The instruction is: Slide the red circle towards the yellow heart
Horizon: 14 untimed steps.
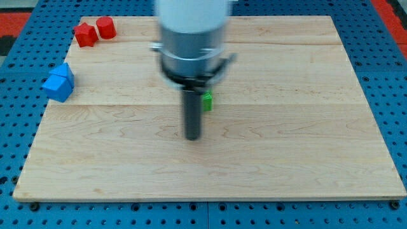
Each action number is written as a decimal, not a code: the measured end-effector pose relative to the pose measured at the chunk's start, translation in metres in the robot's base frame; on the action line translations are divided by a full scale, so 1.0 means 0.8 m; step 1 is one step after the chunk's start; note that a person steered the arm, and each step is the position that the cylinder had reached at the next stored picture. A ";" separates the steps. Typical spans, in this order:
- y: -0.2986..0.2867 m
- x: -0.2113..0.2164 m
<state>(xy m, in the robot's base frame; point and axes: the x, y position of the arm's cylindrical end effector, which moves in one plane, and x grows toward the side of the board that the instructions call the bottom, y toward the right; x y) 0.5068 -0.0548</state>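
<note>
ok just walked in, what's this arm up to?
The arm is pushing blocks around a wooden board with a rod. My tip sits mid-board, just below a green block that the rod partly hides. Two red blocks sit at the view's top left, untouched, blue blocks below them. No yellow heart shows.

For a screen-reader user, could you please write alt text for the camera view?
My tip rests mid-board on a wooden board, with a green block just behind the rod. Two red blocks sit at the view's top left, two blue blocks at the left edge; no yellow heart shows.
</note>
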 end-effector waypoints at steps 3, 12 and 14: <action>-0.310 -0.061; -0.273 -0.333; -0.126 -0.338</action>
<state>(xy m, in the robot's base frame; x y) 0.2363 -0.1556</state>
